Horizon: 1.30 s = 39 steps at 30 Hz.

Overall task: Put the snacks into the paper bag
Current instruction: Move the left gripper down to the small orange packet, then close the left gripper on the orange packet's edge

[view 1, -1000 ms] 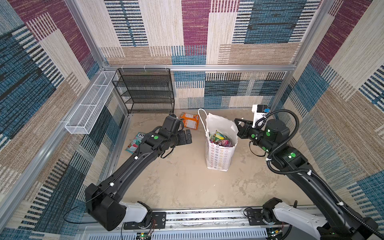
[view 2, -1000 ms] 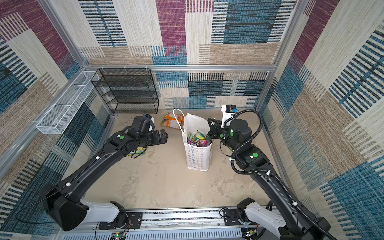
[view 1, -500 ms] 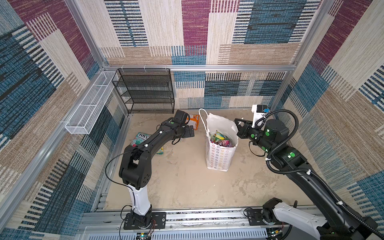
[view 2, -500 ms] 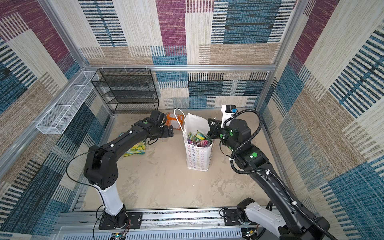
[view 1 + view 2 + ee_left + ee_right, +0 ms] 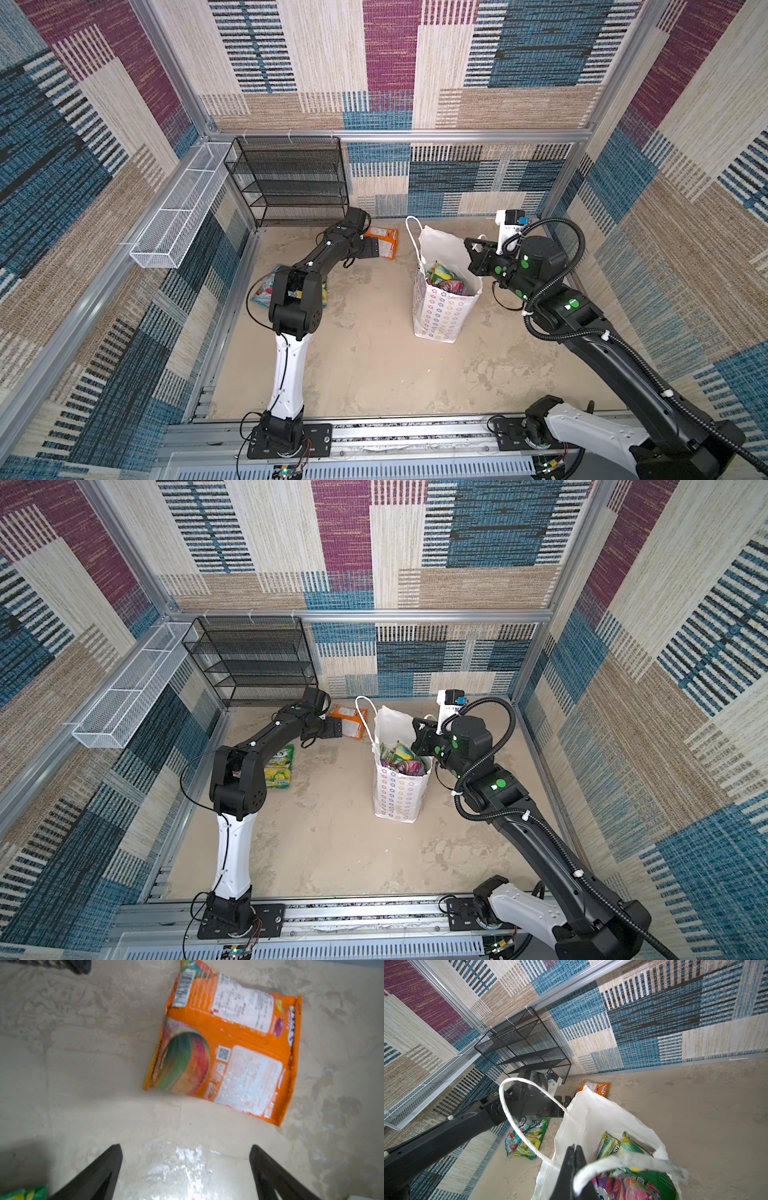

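The white paper bag stands upright mid-floor with several snacks inside. An orange packet lies flat on the floor behind the bag's left side. My left gripper hovers open just short of it, with bare floor between the fingers. Two more packets, green and teal, lie by the left wall under the left arm. My right gripper is shut at the bag's rim, with the near cord handle looped over its fingers.
A black mesh rack stands in the back left corner, close behind the left gripper. A white wire basket hangs on the left wall. Patterned walls close in all sides; the arms' base rail runs along the front.
The left arm has reached back and down, bringing its open gripper beside the orange packet, with its elbow raised. The right arm and the bag have not moved.
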Each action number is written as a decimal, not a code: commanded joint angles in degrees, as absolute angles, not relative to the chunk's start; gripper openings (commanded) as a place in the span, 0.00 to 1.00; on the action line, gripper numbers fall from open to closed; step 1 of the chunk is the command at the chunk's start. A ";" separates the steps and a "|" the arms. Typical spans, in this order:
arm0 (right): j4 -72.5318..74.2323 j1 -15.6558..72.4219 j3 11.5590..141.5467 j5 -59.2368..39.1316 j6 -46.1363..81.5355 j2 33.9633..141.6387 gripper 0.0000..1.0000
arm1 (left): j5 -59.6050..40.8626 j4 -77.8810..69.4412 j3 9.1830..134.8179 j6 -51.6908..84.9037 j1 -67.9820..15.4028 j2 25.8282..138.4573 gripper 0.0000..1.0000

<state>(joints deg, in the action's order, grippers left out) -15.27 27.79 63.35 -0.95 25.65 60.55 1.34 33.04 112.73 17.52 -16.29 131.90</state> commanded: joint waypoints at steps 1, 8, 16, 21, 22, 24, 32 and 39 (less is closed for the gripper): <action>-11.83 27.91 63.19 -0.69 25.46 61.13 0.02 | -3.27 34.48 116.29 15.10 -14.80 134.66 0.94; -11.53 27.94 63.23 -0.44 25.41 62.10 0.02 | -10.96 32.94 122.25 16.86 -12.09 139.61 0.89; -11.38 27.86 63.21 -0.40 25.46 63.03 0.02 | -15.18 33.73 128.40 19.14 -11.88 145.21 0.85; -11.30 27.87 63.29 -0.44 25.42 63.27 0.02 | -15.64 33.23 128.25 20.22 -11.87 145.94 0.79; -11.26 27.88 63.29 -0.53 25.53 63.28 0.02 | -15.90 33.12 128.15 20.60 -11.87 146.03 0.77; -11.27 27.94 63.28 -0.56 25.49 63.28 0.02 | -16.15 33.00 128.11 21.24 -11.87 146.27 0.74; -11.51 27.93 63.42 -0.54 25.53 63.05 0.02 | -17.29 32.27 127.55 25.02 -11.65 147.22 0.53; -11.50 27.91 63.28 -0.59 25.49 62.86 0.02 | -20.60 29.72 124.53 29.07 -11.34 147.02 0.22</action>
